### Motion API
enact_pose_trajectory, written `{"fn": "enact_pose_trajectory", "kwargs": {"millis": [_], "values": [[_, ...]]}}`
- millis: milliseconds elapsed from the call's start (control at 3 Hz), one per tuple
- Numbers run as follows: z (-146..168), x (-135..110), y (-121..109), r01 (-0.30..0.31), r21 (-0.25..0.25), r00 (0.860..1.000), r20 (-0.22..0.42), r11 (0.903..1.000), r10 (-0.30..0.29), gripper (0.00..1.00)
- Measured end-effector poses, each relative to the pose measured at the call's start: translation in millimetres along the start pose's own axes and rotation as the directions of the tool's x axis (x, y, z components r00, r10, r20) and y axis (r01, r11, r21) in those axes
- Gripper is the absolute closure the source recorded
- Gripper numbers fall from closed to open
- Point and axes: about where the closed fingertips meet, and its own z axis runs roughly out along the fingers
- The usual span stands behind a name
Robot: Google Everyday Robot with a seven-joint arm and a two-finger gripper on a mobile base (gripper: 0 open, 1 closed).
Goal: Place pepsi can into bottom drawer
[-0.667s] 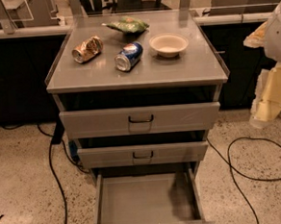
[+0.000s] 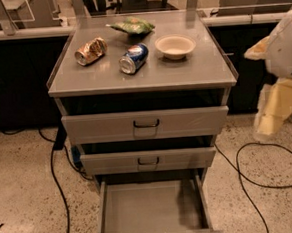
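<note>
While the pepsi can lies on its side on the worktop between a dented gold can and a pale bowl, bottom drawer pulled open, gripper apparently hanging right of the cabinet, well apart from the can, whether spread or closed unclear

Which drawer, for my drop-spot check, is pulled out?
The bottom drawer, lowest and deepest, its grey inside showing; the upper drawers show only fronts. The gripper hangs right of the cabinet.
</note>
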Motion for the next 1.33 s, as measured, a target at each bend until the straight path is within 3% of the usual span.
{"fn": "enact_pose_trajectory", "kwargs": {"millis": [333, 667, 1333], "values": [[34.9, -12.8, -11.0, 0.065, -0.006, 0.997, 0.043, 0.9979, -0.064, 0.00], [78.4, -41.8, -37.5, 0.149, -0.001, 0.983, 0.112, 0.9889, -0.148, 0.00], [144.4, -108.1, -92.2, 0.274, 0.006, 0.940, 0.211, 0.9617, -0.269, 0.00]]}}
